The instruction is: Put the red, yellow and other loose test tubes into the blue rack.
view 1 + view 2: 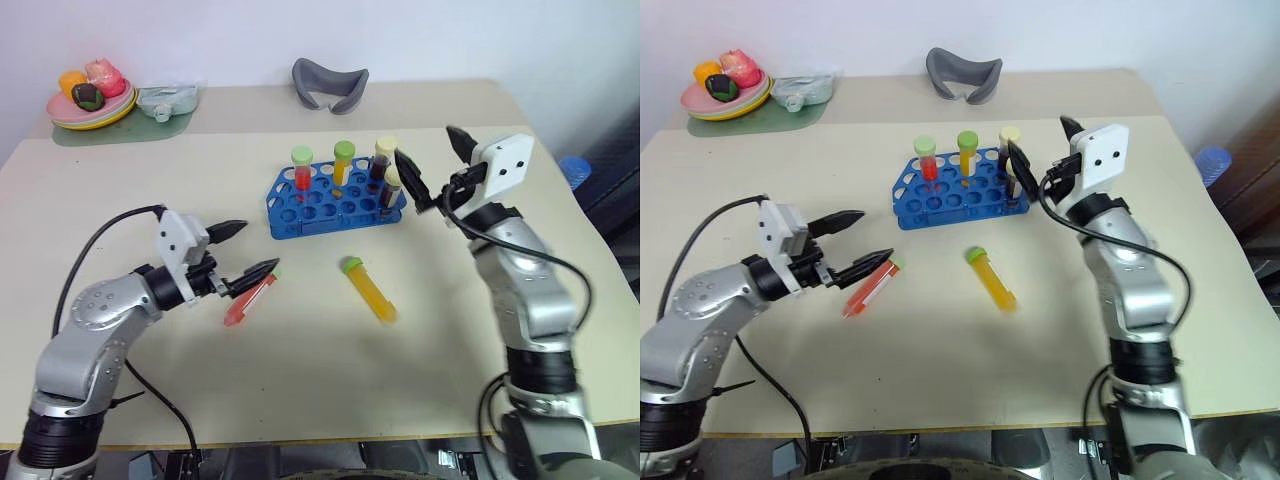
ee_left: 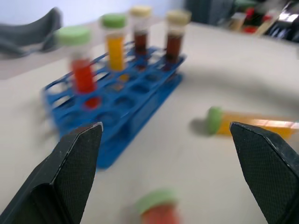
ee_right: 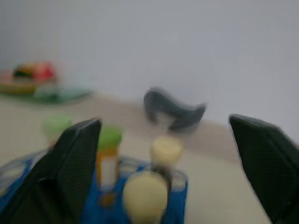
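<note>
**Two tubes loose on open tabletop**

Blue rack (image 1: 335,200) holds four upright tubes mid-table. Red tube (image 1: 250,298) lies beside the left gripper (image 1: 247,250), fingers apart, empty. Yellow tube (image 1: 368,289) lies near, open room around. Right gripper (image 1: 436,165), fingers apart, hangs over the rack's right end.

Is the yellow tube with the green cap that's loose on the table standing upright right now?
No. The yellow tube lies flat on its side on the table, in front of the blue rack.
</note>
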Robot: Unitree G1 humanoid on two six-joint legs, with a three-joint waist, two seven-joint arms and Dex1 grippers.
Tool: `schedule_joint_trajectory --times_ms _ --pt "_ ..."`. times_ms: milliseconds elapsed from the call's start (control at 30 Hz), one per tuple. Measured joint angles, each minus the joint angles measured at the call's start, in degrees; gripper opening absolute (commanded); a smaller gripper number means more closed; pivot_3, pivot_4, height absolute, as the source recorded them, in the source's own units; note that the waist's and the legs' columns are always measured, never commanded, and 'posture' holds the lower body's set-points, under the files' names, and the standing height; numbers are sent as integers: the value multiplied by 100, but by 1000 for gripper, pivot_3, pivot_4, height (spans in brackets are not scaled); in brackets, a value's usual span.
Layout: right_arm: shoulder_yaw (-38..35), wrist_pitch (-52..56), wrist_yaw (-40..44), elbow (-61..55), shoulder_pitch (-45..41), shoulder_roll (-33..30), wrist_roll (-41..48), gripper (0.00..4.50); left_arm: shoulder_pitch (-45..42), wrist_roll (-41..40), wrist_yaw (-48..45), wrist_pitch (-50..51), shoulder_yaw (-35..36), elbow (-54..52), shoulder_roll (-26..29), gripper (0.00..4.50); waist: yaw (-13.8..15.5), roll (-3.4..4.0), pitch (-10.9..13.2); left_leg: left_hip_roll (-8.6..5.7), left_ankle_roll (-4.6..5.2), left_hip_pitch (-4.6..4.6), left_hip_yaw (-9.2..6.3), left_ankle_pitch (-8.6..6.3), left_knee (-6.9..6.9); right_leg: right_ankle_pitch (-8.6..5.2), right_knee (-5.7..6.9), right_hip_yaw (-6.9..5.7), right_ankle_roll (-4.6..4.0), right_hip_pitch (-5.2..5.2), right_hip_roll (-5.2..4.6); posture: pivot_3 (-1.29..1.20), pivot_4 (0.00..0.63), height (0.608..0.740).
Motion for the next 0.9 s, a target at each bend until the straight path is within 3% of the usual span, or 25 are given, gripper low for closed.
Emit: schedule_joint_trajectory --times_ms 167,300,367,667,900 --pt "-78 2840 -1 -1278 -69 -844 1774 4437 19 147 -477 -307 74 562 269 4500 4 -4 -1 -1 1 0 -1 -1 1 0 -6 0 0 4 1 0 150 740" --pt "-229 5200 -782 -1479 -808 -288 2952 4437 44 217 -1053 -461 -106 783 490 4500 -8 -3 0 1 1 -2 -2 -1 0 0 -4 0 0 -1 4 0 150 740" --pt "-129 5783 -1208 -1437 -1067 -252 3353 4437 119 225 -1283 -484 -187 739 564 4500 5 -3 0 0 2 -7 -2 -1 -1 0 -9 -1 0 -3 2 0 150 740" --pt "744 6018 -4065 -524 -1365 -234 4957 4437 581 342 -1446 -479 -344 179 612 4500 -18 -5 0 1 4 -14 -1 -2 -2 0 -12 -1 0 -11 -1 0 150 740" --pt "1217 5934 -5709 455 -1759 -290 6075 4437 989 356 -1639 -860 -340 10 522 4500 0 -5 0 0 4 -17 0 -2 -1 0 -15 -1 0 -12 -2 0 150 740"
